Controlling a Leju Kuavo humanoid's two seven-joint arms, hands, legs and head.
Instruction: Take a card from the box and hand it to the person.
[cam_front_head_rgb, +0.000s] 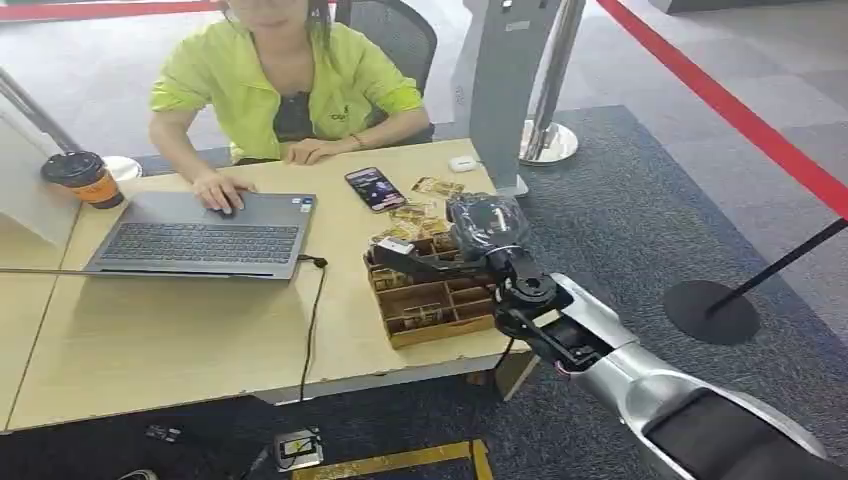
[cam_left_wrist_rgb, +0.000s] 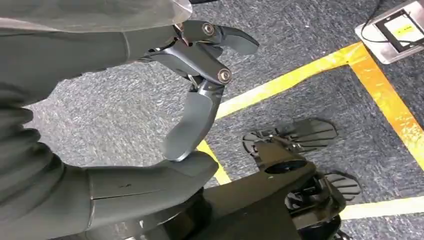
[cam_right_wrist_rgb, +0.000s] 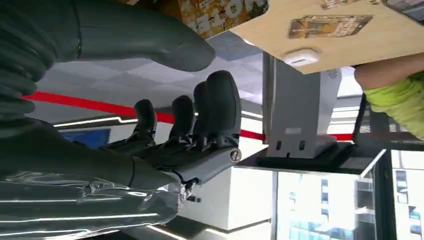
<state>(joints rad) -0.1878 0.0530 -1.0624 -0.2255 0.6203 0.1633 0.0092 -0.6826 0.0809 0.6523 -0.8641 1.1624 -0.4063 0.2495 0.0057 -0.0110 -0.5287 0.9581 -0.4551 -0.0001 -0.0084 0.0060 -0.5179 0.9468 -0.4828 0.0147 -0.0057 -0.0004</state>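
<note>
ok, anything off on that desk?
Several cards lie loose on the table between the box and the phone, outside the compartments. Nothing looks spilled or damaged.

Even indoor light, soft shadows, pictures a little soft

The tabletop (cam_front_head_rgb: 180, 340) is lit evenly from above, with only weak shadows. The right wrist view has bright, washed-out windows (cam_right_wrist_rgb: 320, 205) and glare on the plastic cover (cam_right_wrist_rgb: 90, 210). The near robot hand (cam_left_wrist_rgb: 100, 195) is slightly blurred.
</note>
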